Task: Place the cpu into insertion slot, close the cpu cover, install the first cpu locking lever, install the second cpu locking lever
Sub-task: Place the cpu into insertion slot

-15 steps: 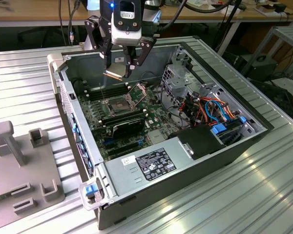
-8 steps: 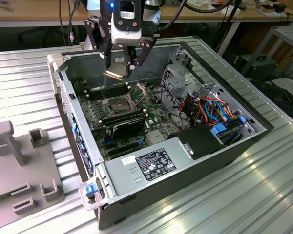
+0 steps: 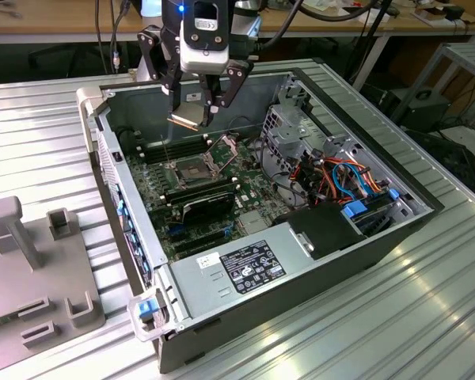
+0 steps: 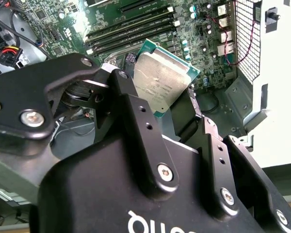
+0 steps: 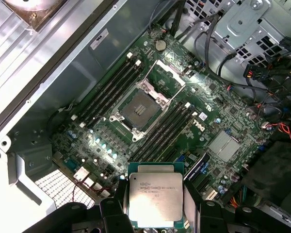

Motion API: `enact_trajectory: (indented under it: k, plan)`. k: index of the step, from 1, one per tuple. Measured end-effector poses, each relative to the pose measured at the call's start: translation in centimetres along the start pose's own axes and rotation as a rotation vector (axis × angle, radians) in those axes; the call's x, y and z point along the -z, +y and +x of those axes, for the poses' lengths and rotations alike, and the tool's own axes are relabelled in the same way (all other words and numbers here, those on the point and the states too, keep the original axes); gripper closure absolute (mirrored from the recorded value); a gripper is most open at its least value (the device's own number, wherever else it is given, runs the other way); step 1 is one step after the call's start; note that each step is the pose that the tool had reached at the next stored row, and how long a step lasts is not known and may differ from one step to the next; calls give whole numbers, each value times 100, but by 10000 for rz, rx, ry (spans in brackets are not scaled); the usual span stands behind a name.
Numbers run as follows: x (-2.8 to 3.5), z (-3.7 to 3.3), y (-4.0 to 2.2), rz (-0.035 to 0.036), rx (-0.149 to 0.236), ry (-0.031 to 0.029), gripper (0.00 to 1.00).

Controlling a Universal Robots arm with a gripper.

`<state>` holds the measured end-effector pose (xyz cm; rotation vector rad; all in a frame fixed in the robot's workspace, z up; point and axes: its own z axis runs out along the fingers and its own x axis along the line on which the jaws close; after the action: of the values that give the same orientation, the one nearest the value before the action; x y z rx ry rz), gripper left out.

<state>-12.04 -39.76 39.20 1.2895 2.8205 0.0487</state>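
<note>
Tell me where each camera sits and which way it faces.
Exterior view: off the arm, looking down into the open computer case; the gripper holds the cpu above the motherboard.
First wrist view: on the arm, facing down past fingers and cpu at the empty insertion slot and open cpu cover.
Second wrist view: behind the gripper's black body, facing the memory slots.
Both wrist views share the cpu.
</note>
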Motion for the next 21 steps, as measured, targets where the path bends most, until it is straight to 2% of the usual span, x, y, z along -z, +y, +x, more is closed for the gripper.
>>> enact_trajectory:
  k: [21]
  plan:
    - [-2,-2,3,21,-870,-39,45]
